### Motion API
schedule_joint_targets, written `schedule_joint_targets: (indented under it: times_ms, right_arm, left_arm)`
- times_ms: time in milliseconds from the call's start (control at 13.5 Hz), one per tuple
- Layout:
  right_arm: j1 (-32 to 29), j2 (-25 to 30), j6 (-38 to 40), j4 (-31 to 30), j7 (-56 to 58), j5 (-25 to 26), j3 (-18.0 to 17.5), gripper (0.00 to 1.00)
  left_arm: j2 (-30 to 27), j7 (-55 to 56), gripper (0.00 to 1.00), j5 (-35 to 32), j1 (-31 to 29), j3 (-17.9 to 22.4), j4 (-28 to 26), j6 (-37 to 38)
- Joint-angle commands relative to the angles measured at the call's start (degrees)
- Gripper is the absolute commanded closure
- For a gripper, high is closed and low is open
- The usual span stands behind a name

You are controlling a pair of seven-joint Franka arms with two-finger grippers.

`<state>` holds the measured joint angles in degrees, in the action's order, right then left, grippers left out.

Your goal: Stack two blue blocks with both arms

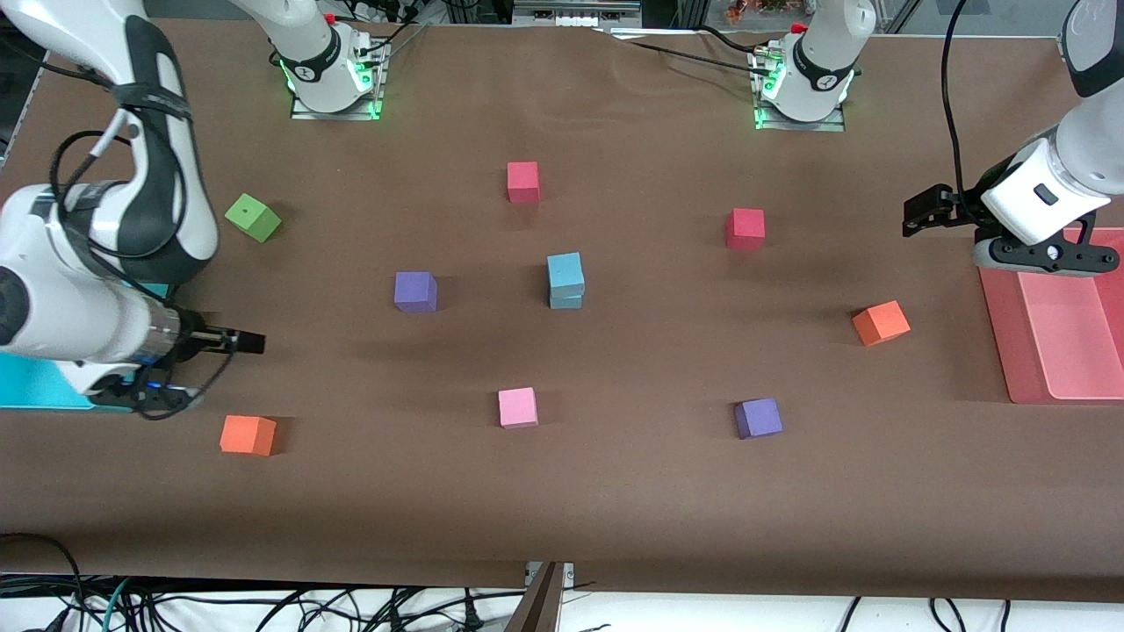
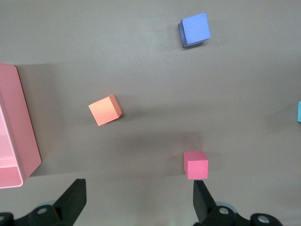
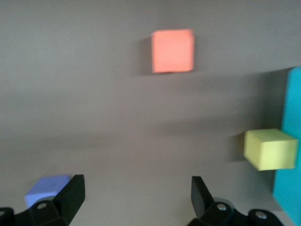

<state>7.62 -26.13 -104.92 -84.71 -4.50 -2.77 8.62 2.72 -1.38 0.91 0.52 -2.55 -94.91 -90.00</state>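
Note:
The two blue blocks (image 1: pixel 565 272) stand stacked one on the other in the middle of the table; the lower one (image 1: pixel 567 301) shows only as a thin strip. An edge of the blue blocks (image 2: pixel 299 111) also shows in the left wrist view. Neither gripper touches them. My left gripper (image 1: pixel 915 218) hangs open and empty over the table beside the pink tray (image 1: pixel 1001 351); its fingers (image 2: pixel 203 197) stand wide apart. My right gripper (image 1: pixel 253 342) hangs open and empty at the right arm's end, beside the turquoise bin (image 1: pixel 35 386). Its fingers (image 3: pixel 202 193) hold nothing.
Loose cubes lie around the stack: purple (image 1: pixel 414 291), pink (image 1: pixel 517 407), purple (image 1: pixel 758 418), orange (image 1: pixel 880 323), red (image 1: pixel 745 228), red (image 1: pixel 523 182), green (image 1: pixel 253 218), orange (image 1: pixel 248 434). Cables hang at the table's front edge.

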Motion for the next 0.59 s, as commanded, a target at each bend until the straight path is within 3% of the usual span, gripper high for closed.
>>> schedule_joint_targets:
  times_ms: [0, 296, 519]
  right_arm:
    - [-4.4, 15.2, -1.3, -12.3, -0.4, 3.1, -3.1, 0.00]
    - [-5.2, 24.4, 9.1, -12.0, -0.7, 3.5, -2.9, 0.00]
    - [-5.1, 24.3, 12.7, -9.4, -0.1, 2.9, -2.0, 0.00]
  left_arm:
    - [-1.0, 0.5, 0.00, 1.0, 0.2, 0.2, -1.0, -0.2]
    - [-1.2, 0.6, 0.00, 0.9, 0.1, 0.6, -1.0, -0.2]
    - [-1.2, 0.6, 0.00, 1.0, 0.1, 0.6, -1.2, -0.2]
